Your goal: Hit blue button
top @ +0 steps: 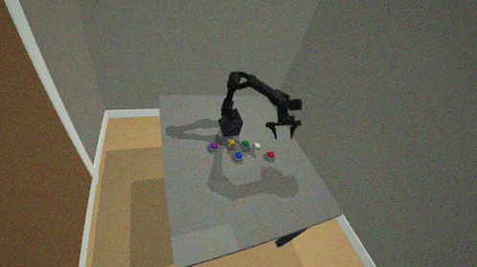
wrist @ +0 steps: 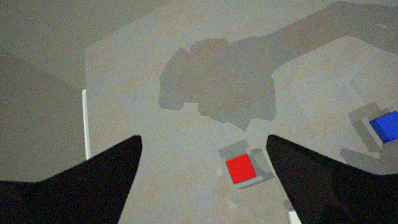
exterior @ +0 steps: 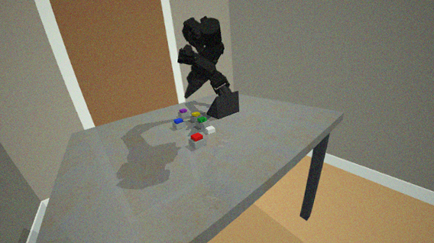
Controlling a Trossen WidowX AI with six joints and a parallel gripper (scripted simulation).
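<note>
- The blue button point(top: 239, 155) point(exterior: 178, 121) point(wrist: 386, 127) sat on the table point(top: 215, 217) point(exterior: 238, 153) point(wrist: 165, 165), in a small grey housing, its cap standing proud of it.
- The gripper point(top: 283, 137) point(exterior: 186, 96) point(wrist: 205, 141) was spread wide, with nothing between its fingers; it hung above the tabletop, apart from every button, its fingertips pointing downward.
- In the wrist view the blue button lay at the right edge of the picture, partly cut off (so only some of its cap could be seen), outside the gap between the fingers.
- The red button point(top: 271, 154) point(exterior: 197, 137) point(wrist: 240, 169) appeared between the two black fingers in that same view, nearer the one on the picture's right, well below them on the table.
- A white button point(top: 257, 146) point(exterior: 210, 129) point(wrist: 294, 217) was mostly hidden there behind that finger.
- The green button point(top: 245, 143) point(exterior: 202, 119) and the yellow button point(top: 231, 142) point(exterior: 195, 114) stood near the arm's black base point(top: 230, 124) point(exterior: 226, 106), with the purple button point(top: 214, 146) point(exterior: 182, 111) near the yellow one.
- The arm point(top: 256, 84) point(exterior: 206, 65) rose from its base and bent over at the elbow, casting a broad shadow point(top: 236, 188) point(exterior: 145, 162) point(wrist: 220, 75) across the tabletop.
</note>
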